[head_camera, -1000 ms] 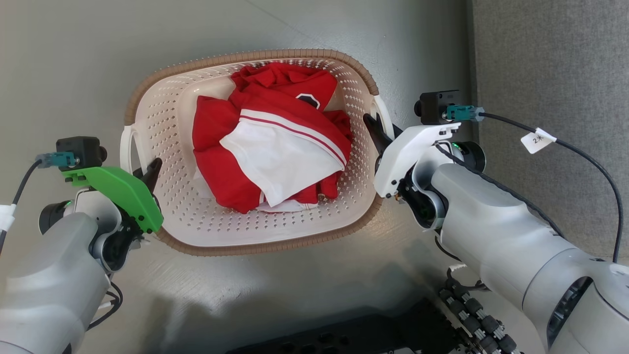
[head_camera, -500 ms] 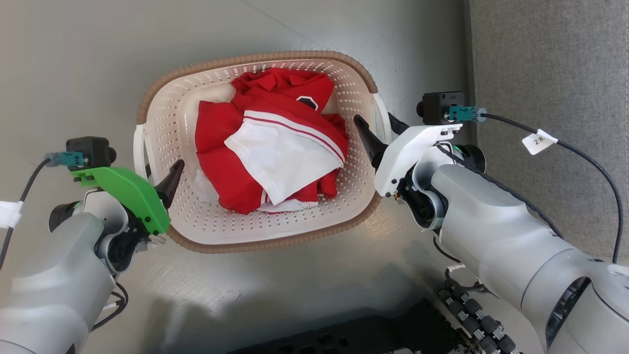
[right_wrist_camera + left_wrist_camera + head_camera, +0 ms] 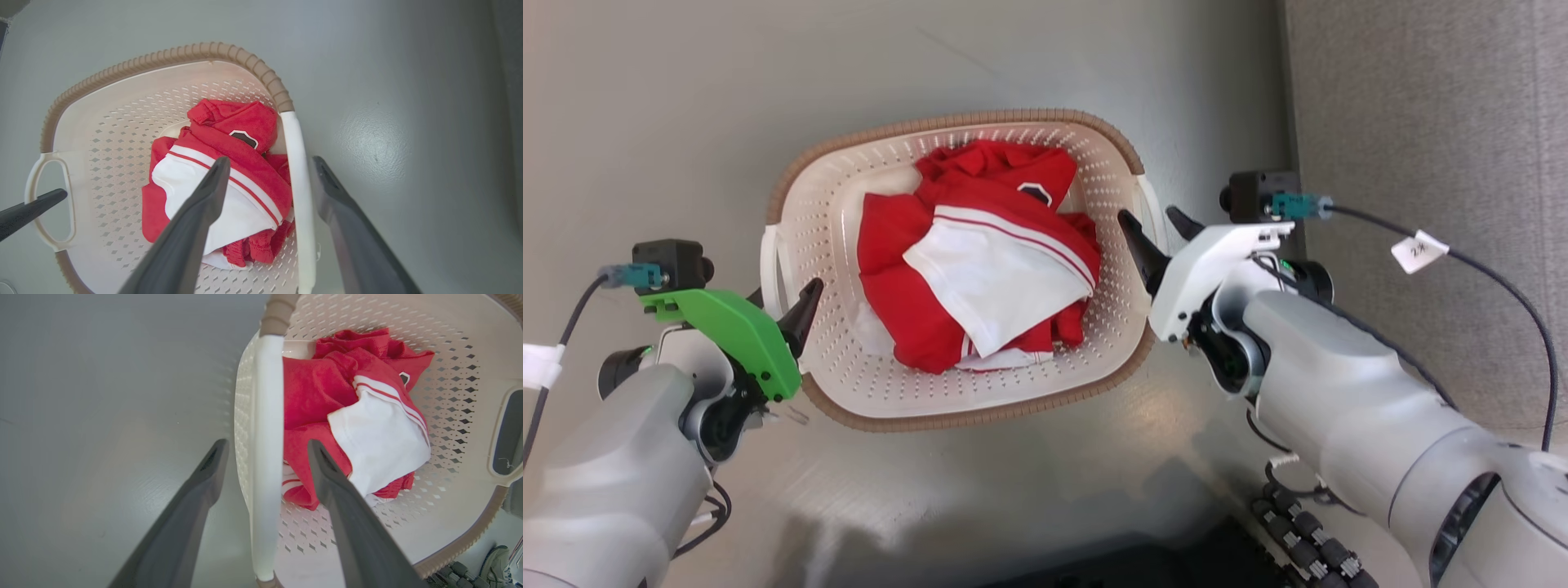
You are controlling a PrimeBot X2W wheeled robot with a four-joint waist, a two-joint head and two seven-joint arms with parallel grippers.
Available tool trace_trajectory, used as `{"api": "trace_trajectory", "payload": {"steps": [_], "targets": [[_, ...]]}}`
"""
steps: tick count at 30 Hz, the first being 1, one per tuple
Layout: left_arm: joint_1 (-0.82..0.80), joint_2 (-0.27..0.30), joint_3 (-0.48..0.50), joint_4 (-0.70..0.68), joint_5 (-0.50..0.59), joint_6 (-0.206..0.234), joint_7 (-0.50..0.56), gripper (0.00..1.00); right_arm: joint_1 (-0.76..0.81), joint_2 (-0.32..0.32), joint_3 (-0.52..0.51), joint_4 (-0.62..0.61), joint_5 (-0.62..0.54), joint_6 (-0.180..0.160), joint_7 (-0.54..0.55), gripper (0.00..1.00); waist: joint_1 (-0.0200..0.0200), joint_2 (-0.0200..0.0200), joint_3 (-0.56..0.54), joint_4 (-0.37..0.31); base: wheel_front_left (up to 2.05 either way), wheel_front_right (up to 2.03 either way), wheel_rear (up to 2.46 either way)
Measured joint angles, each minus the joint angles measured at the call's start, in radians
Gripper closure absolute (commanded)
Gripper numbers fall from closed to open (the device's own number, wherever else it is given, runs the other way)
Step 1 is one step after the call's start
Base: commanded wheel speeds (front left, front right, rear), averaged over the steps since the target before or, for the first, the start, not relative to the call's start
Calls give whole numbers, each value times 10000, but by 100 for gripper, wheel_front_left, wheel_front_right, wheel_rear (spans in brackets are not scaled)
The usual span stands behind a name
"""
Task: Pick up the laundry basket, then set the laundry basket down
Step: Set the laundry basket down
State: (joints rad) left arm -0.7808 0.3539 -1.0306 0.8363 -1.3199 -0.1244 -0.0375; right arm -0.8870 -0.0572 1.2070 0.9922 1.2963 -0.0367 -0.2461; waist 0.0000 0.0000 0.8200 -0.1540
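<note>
The laundry basket stands on the grey floor, cream with perforated walls and a brown rim, holding red and white clothes. My left gripper, under a green cover, is open astride the basket's left white handle, one finger inside the basket and one outside. My right gripper is open the same way around the right handle. In the left wrist view the left gripper has a gap on both sides of the handle. The right gripper likewise stands apart from its handle.
A grey textured panel runs along the right side, close to the right arm. My dark base lies at the bottom edge. Bare grey floor surrounds the basket on the left and far sides.
Both grippers have opened off the basket's handles. The basket now looks smaller and lower in the head view, and the whole picture has shifted with it.
</note>
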Motion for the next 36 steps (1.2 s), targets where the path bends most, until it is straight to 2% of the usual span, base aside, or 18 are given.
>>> {"api": "trace_trajectory", "payload": {"steps": [6,13,25,36], "targets": [[311,-98,-52,151,-194,0,-268,0,399,-2,10,67,75,94,0,0,0,0,-561,-15,0,0,0],[889,-176,-104,-75,-297,0,-792,0,591,2,-472,-167,-159,278,-2,0,0,0,-1556,-82,0,0,0],[1587,-132,-58,-732,-399,0,-1770,0,617,-12,-1768,-213,-1536,362,-13,0,0,0,-3087,-188,0,0,0],[2091,-59,268,-1383,-307,0,-2113,0,1517,-464,-3137,-991,-2907,261,-13,0,-1,0,-4665,-34,0,0,0]]}}
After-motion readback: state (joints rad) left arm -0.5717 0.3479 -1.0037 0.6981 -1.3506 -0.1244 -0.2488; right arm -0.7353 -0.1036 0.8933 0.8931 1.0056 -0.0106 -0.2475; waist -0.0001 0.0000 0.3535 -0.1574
